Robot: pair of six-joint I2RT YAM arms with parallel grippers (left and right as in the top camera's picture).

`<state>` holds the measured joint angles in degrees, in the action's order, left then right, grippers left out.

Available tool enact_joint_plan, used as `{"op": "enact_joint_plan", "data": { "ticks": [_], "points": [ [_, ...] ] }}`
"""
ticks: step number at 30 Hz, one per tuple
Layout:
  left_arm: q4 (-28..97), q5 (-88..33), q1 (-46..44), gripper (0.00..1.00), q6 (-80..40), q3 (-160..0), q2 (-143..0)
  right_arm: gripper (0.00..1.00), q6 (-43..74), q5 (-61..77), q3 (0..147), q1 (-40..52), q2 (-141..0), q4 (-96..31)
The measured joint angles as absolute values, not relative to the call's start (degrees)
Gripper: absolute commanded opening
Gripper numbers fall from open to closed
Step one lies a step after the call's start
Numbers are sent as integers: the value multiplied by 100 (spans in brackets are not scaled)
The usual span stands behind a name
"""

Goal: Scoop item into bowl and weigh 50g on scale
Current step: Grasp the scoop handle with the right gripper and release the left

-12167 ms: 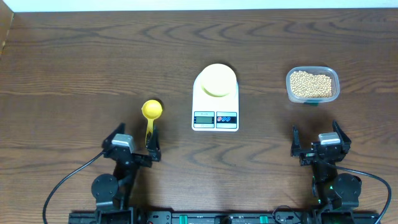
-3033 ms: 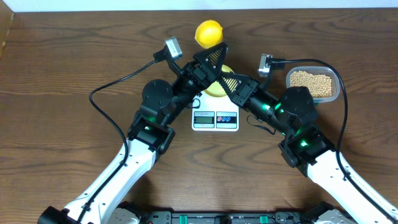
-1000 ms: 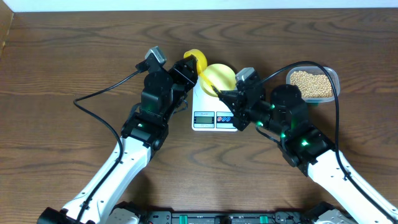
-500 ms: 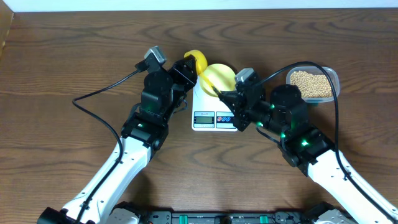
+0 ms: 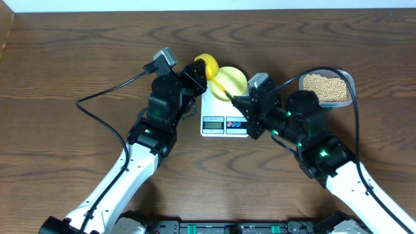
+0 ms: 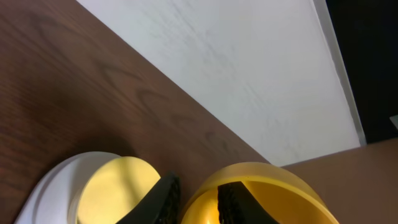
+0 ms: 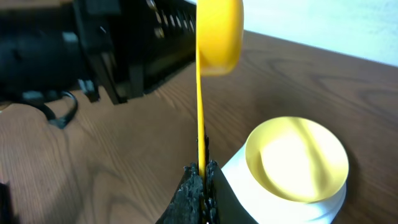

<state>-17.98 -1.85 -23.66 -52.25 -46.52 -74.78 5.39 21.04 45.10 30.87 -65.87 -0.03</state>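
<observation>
Right gripper [image 7: 200,177] is clenching the thin handle end of the yellow scoop [image 7: 217,31], handle running straight out from its jaws, while left gripper [image 6: 199,186] is pinching the cup wall, one finger inside, one outside. This is looking like a hand-over to the left arm. Empty bowl [image 7: 298,158] is sitting on the scale [image 5: 225,112] just left of the right jaws, beans [image 5: 325,88] lying in the clear tub [image 5: 351,81] well apart from both jaws

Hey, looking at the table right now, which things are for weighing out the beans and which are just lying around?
For the job: beans, clear tub holding them, yellow scoop, cream bowl, white scale.
Just lying about: nothing.
</observation>
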Motion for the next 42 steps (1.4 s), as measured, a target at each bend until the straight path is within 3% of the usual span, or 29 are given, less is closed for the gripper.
{"op": "enact_joint_plan", "data": {
  "ticks": [2, 6, 17, 21, 26, 29, 33, 35, 36, 38, 42],
  "points": [
    [-1798, -231, -2392, 18, -5192, -4652, -7478, 1, 539, 2130, 4510, 3087, -6497, -67],
    [-1780, -270, -2405, 7, -5109, -4652, -7478, 1, 543, 2167, 4512, 3063, -6473, -128],
    [-1769, -283, -2405, 7, -5006, -4648, -7478, 1, 803, 2237, 4517, 3044, -6416, -47],
    [-1780, -353, -2412, 7, -5017, -4648, -7478, 8, 996, 2316, 4517, 3046, -6241, 1],
    [-1804, -228, -2333, 7, -5352, -4648, -7478, 6, 1175, 2624, 4517, 3057, -5902, 30],
    [-1806, -215, -2329, 7, -5566, -4648, -7478, 10, 1225, 2694, 4517, 3057, -5896, 25],
    [-1811, -228, -2329, 7, -5697, -4648, -7478, 31, 1273, 2729, 4517, 3057, -5896, 30],
    [-1820, -285, -2329, 7, -5778, -4648, -7478, 65, 1310, 2630, 4517, 3057, -5896, 51],
    [-1820, -307, -2329, 7, -5865, -4648, -7478, 75, 1463, 2416, 4517, 3044, -5894, 45],
    [-1841, -353, -2329, 7, -6003, -4648, -7478, 80, 1647, 2086, 4517, 2965, -5867, 47],
    [-1977, -552, -2329, 7, -6141, -4648, -7478, 81, 1933, 1632, 4517, 2532, -5684, 51]
  ]
}}
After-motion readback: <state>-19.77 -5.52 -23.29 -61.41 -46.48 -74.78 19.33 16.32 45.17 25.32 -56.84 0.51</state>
